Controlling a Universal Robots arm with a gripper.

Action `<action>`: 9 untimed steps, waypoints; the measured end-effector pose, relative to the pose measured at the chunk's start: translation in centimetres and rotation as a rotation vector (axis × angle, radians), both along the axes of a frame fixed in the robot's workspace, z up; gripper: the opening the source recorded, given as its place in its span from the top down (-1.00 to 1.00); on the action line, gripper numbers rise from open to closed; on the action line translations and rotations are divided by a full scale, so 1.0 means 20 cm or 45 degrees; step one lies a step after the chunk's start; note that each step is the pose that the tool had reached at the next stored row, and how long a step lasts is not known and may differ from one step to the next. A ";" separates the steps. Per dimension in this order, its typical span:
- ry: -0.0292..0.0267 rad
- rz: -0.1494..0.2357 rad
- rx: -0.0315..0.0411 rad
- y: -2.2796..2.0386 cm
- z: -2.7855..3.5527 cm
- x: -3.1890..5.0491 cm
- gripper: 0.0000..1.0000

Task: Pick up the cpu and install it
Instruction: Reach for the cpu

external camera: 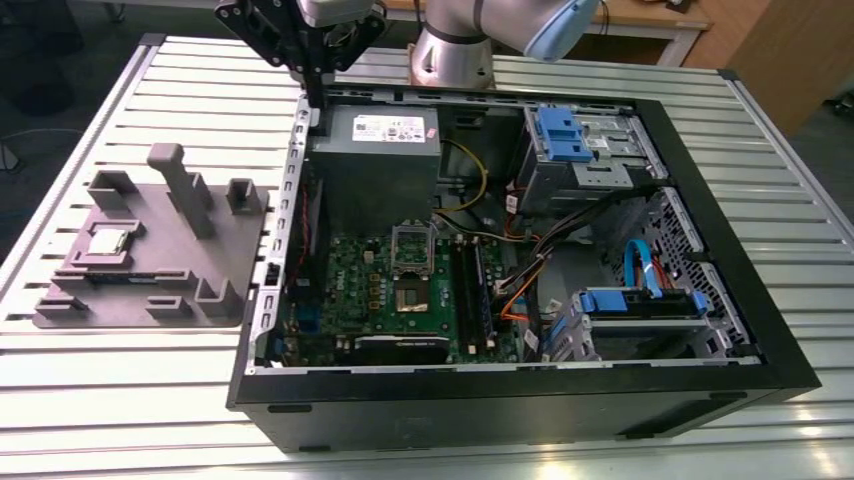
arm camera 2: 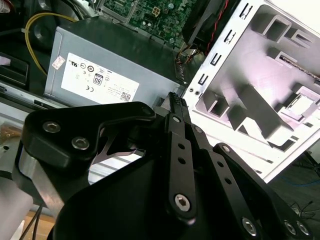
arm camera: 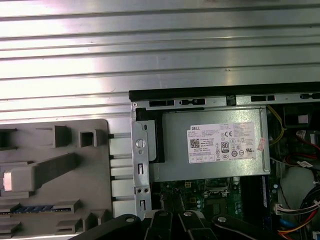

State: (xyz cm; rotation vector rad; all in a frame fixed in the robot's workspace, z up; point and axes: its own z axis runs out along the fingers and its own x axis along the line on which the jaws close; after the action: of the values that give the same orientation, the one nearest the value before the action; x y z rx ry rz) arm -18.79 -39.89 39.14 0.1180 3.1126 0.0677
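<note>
One black linkage gripper (external camera: pixel 316 85) is held over the far rim of the open black computer case (external camera: pixel 534 410), just beside the grey power supply box (external camera: pixel 378 150); its fingers are drawn together, with nothing held between them. The cpu (external camera: pixel 107 241), a small flat square chip with a silvery top, is seated in the grey moulded fixture tray (external camera: pixel 80 310), outside the case, well apart from the gripper, toward the exterior view's left and nearer the camera.

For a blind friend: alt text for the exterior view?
A robot's black gripper hangs over one corner of an open computer case on a metal table. The silvery cpu sits on a grey tray at the exterior view's left.
</note>
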 end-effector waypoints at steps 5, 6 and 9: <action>0.0001 0.000 -0.0001 0.000 0.000 -0.005 0.79; 0.0001 0.000 0.0000 0.000 -0.001 -0.006 0.79; 0.0001 0.000 0.0000 0.000 -0.001 -0.008 0.79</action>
State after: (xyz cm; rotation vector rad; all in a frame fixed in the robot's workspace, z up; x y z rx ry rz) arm -18.96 -39.89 39.12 0.1180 3.1127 0.0676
